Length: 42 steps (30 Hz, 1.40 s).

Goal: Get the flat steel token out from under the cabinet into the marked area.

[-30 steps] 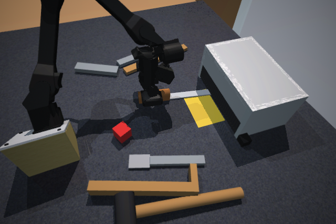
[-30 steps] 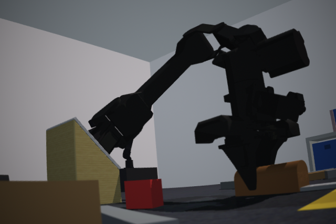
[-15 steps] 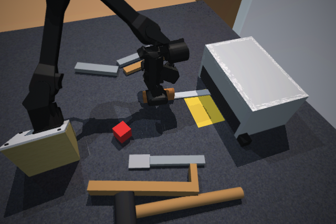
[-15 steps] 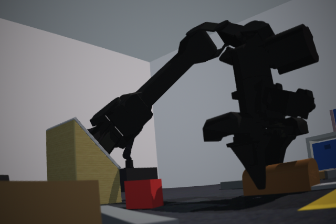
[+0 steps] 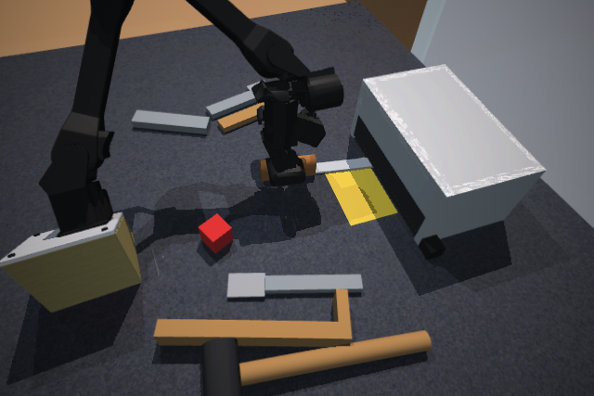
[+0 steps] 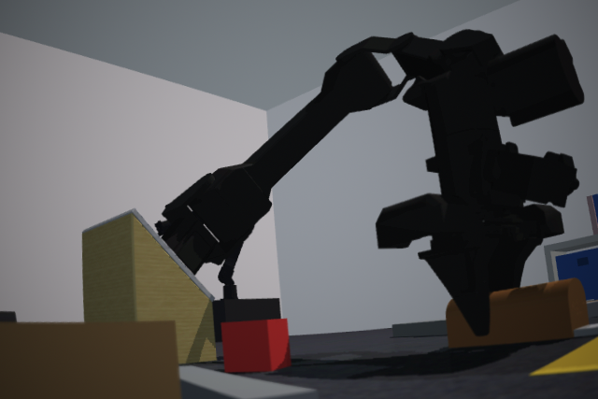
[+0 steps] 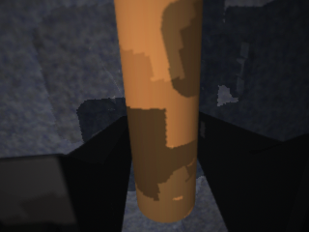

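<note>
My gripper (image 5: 287,174) (image 6: 497,309) (image 7: 159,122) is shut on the orange handle (image 5: 310,164) (image 6: 540,309) (image 7: 156,72) of a flat-bladed tool, low over the table and pointing down. Its thin pale blade (image 5: 342,165) runs from the handle towards the cabinet (image 5: 432,142), along the far edge of the yellow marked area (image 5: 352,199) (image 6: 575,361). The blade's far end goes out of sight at the dark low opening in the cabinet front. The steel token is not visible in any view; under the cabinet is hidden in shadow.
A red cube (image 5: 215,233) (image 6: 250,346) stands nearer the base. A grey flat tool (image 5: 312,283), an orange L-shaped stick (image 5: 249,331) and a black-headed mallet (image 5: 335,358) lie nearest the top camera. A grey bar (image 5: 170,121) and an orange bar (image 5: 239,118) lie beyond the gripper.
</note>
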Available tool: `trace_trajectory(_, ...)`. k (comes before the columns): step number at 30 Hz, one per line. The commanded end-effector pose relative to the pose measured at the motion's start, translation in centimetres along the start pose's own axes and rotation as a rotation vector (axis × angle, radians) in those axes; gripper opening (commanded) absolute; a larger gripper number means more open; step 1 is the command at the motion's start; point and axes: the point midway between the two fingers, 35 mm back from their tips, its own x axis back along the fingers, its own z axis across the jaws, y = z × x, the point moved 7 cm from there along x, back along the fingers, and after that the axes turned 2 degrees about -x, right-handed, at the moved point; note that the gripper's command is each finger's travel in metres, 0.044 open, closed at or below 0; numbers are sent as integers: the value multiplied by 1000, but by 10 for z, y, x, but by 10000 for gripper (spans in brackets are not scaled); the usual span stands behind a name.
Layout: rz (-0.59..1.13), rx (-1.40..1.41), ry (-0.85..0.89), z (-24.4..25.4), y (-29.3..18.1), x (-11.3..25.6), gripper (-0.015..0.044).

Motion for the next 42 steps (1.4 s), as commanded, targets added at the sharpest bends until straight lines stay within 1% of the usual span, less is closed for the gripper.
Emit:
trace_trajectory(1, -2, 4, 1, 1, 6, 0, 0)
trace_trajectory(42, -4, 6, 1, 3, 46, 1, 0)
